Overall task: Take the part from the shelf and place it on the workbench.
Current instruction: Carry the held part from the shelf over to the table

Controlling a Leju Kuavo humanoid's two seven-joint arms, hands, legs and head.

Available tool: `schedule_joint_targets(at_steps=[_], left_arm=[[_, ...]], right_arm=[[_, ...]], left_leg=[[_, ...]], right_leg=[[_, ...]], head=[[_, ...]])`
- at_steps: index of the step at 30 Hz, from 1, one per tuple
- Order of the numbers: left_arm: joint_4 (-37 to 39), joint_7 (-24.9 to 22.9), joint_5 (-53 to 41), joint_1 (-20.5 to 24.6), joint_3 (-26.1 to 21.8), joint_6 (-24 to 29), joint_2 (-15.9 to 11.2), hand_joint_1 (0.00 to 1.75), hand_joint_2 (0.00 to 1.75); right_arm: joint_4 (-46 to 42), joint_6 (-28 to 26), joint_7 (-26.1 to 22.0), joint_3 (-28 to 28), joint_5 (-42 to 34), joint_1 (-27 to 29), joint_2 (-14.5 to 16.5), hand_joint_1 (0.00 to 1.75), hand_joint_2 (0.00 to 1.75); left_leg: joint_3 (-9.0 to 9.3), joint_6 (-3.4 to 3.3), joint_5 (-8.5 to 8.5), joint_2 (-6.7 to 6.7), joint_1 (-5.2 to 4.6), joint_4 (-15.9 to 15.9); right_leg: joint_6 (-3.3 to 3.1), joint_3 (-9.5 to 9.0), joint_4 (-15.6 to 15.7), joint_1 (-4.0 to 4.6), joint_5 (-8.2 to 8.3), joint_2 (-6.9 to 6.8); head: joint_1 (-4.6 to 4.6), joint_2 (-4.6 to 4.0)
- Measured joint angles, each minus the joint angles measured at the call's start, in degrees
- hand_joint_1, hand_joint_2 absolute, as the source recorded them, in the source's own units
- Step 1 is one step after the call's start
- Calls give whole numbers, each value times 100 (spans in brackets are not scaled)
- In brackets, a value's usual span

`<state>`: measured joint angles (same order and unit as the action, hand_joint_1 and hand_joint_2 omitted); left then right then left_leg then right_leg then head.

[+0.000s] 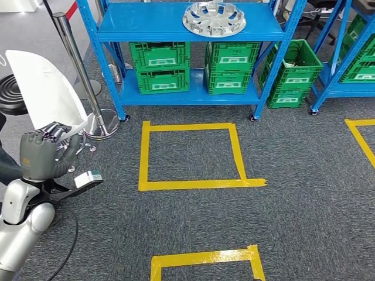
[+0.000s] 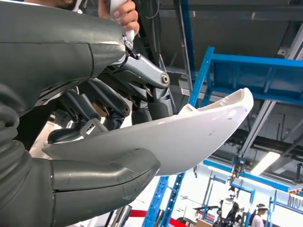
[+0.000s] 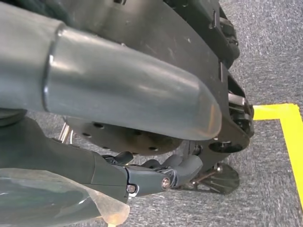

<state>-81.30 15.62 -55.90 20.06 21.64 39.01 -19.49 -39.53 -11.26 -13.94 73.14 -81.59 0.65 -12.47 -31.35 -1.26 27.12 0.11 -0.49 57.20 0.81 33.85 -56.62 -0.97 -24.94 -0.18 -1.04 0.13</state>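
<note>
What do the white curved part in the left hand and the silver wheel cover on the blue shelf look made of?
White curved part: likely moulded plastic, smooth semi-gloss, thin edge, small scuffs. The left hand grips it. Silver wheel cover on the blue shelf: shiny metallic finish; chromed plastic or metal, cannot tell.

Obstacles: blue shelf point(image 1: 186, 29) ahead, top deck bearing a silver wheel cover point(image 1: 214, 18); green crates point(image 1: 161, 67) packing the lower deck; chrome stanchion post point(image 1: 79, 64) just right of the left robot hand point(image 1: 42, 153) and its white panel point(image 1: 42, 88). Free room: open carpet around the yellow tape square point(image 1: 191, 157).
</note>
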Motion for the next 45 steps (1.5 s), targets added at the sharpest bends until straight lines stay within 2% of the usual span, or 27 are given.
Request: schedule_joint_targets(at_steps=[3, 6, 7, 9, 11, 12, 13, 15, 16, 17, 19, 21, 23, 25, 26, 28, 30, 32, 33, 34, 36, 37, 39, 40, 42, 43, 45], left_arm=[[41, 4, -7, 15, -7, -2, 8, 175, 175], [91, 46, -20, 51, -25, -3, 0, 175, 175], [111, 64, -26, 74, -30, -3, 0, 175, 175], [167, 87, -34, 123, -33, -2, 16, 175, 175], [242, 96, -34, 142, -32, 1, 38, 175, 175], [285, 103, -34, 137, -31, 3, 48, 175, 175], [329, 114, -37, 135, -30, 5, 58, 175, 175], [400, 142, -42, 143, -27, 8, 81, 175, 175], [426, 157, -44, 157, -26, 9, 93, 175, 175], [448, 168, -44, 175, -25, 10, 109, 175, 175], [485, 180, -45, 211, -21, 10, 142, 175, 175], [515, 180, -49, 231, -19, 8, 166, 175, 175], [541, 180, -52, 267, -17, 4, 184, 175, 175], [566, 180, -52, 314, -12, -1, 210, 175, 175], [581, 180, -53, 325, -8, -1, 223, 175, 175], [610, 179, -56, 316, -5, 3, 236, 175, 175], [627, 178, -57, 306, -11, 8, 233, 175, 175], [631, 178, -59, 313, -23, 10, 226, 175, 175], [631, 178, -60, 320, -27, 11, 224, 175, 175], [631, 178, -62, 322, -29, 12, 219, 175, 175], [631, 176, -66, 312, -36, 13, 196, 175, 175], [631, 174, -67, 306, -41, 14, 182, 175, 175], [631, 168, -68, 307, -49, 15, 170, 175, 175], [631, 163, -68, 307, -50, 15, 174, 175, 175], [632, 158, -68, 285, -50, 14, 180, 175, 175], [632, 156, -69, 271, -49, 13, 185, 175, 175], [633, 158, -72, 256, -46, 13, 191, 175, 175]], right_arm=[[60, 7, 0, 2, 4, -23, 43, 0, 0], [143, 80, 13, 2, 11, -55, 114, 0, 0], [189, 121, 20, 2, 16, -69, 138, 0, 0], [300, 191, 37, 2, 27, -94, 178, 0, 0], [401, 233, 48, 2, 32, -110, 216, 0, 0], [447, 245, 50, 2, 31, -115, 235, 0, 0], [493, 260, 52, 2, 30, -119, 254, 0, 0], [577, 290, 56, 2, 22, -127, 282, 0, 0], [617, 312, 57, 2, 18, -131, 305, 0, 0], [658, 342, 56, 1, 12, -136, 332, 0, 0], [755, 408, 58, -2, 4, -155, 396, 0, 0], [848, 447, 60, -4, 0, -171, 446, 0, 0], [928, 477, 61, -5, 3, -185, 502, 0, 0], [1021, 538, 62, -5, 9, -198, 563, 0, 0], [1076, 580, 62, -5, 14, -201, 591, 0, 0], [1181, 657, 58, -4, 30, -200, 625, 0, 0], [1248, 717, 48, -4, 54, -199, 639, 0, 0], [1268, 736, 37, -5, 88, -200, 641, 0, 0], [1270, 736, 33, -5, 106, -200, 641, 0, 0], [1273, 735, 29, -5, 120, -200, 641, 0, 0], [1278, 733, 27, -7, 133, -202, 641, 0, 0], [1280, 732, 26, -8, 136, -205, 641, 0, 0], [1283, 732, 19, -10, 140, -207, 640, 0, 0], [1285, 729, 15, -11, 142, -200, 639, 0, 0], [1287, 720, 11, -11, 142, -179, 639, 0, 0], [1288, 716, 11, -12, 142, -172, 639, 0, 0], [1288, 714, 13, -12, 143, -168, 639, 0, 0]], left_leg=[[-12, -14, -3, 0, -16, 20], [-14, -101, -75, -7, -20, -49], [1, -136, -126, -16, -2, -123], [4, -170, -207, -50, 30, -216], [-36, -167, -229, -105, 35, -214], [-51, -155, -235, -141, 39, -205], [-62, -135, -239, -186, 49, -193], [-88, -63, -226, -299, 89, -134], [-119, -10, -207, -358, 103, -82], [-162, 41, -191, -410, 113, -15], [-249, 135, -201, -514, 127, 64], [-294, 200, -225, -583, 151, 80], [-403, 250, -79, -410, 148, 303], [-694, 289, 282, -146, 142, 979], [-861, 300, 455, -89, 144, 1377], [-990, 291, 542, -61, 143, 1743], [-692, 232, 243, 4, 123, 1235], [-273, 141, -9, 259, 48, 443], [-163, 103, -50, 360, 10, 208], [-135, 77, -36, 402, -21, 114], [-158, 27, -66, 274, -22, 71], [-152, -3, -94, 203, -7, 36], [-135, -64, -156, 78, 33, -29], [-144, -80, -168, 17, 34, -32], [-161, -97, -180, -133, 24, -29], [-164, -99, -183, -218, 16, -26], [-163, -95, -184, -391, 7, -10]], right_leg=[[72, -1, 18, -20, 20, -3], [196, 0, 75, -40, 56, -18], [209, 41, 18, -31, -11, -15], [205, 273, -461, -23, -335, 4], [208, 603, -1255, -24, -713, 11], [214, 697, -1510, -30, -791, 11], [224, 682, -1545, -39, -761, 12], [255, 320, -954, -81, -458, 75], [276, 96, -575, -105, -362, 204], [270, -74, -297, -123, -311, 310], [213, -176, -161, -114, -356, 422], [125, -164, -193, -98, -332, 295], [41, -160, -191, -94, -318, 165], [-24, -145, -188, -69, -315, 18], [-38, -135, -188, -53, -314, -60], [-49, -121, -189, -29, -312, -213], [-52, -126, -189, -6, -313, -359], [-49, -137, -188, 23, -318, -497], [-37, -137, -187, 35, -319, -563], [-18, -136, -185, 44, -321, -632], [42, -145, -168, 45, -329, -749], [74, -137, -195, 39, -373, -692], [115, 17, -538, 28, -605, -360], [120, 174, -888, 26, -784, -166], [119, 524, -1611, 35, -1048, -13], [115, 610, -1760, 40, -1041, 5], [87, 467, -1376, 42, -702, 64]], head=[[1, 0], [4, 1], [3, 1], [-9, 0], [-13, 0], [-11, 0], [-10, 0], [-12, 0], [-18, 0], [-22, 1], [-27, 1], [-23, 2], [6, 2], [44, 1], [57, 1], [62, 0], [63, 1], [63, 1], [61, 1], [63, 1], [63, 2], [58, 1], [34, 2], [22, 1], [12, 1], [13, 1], [12, 1]])
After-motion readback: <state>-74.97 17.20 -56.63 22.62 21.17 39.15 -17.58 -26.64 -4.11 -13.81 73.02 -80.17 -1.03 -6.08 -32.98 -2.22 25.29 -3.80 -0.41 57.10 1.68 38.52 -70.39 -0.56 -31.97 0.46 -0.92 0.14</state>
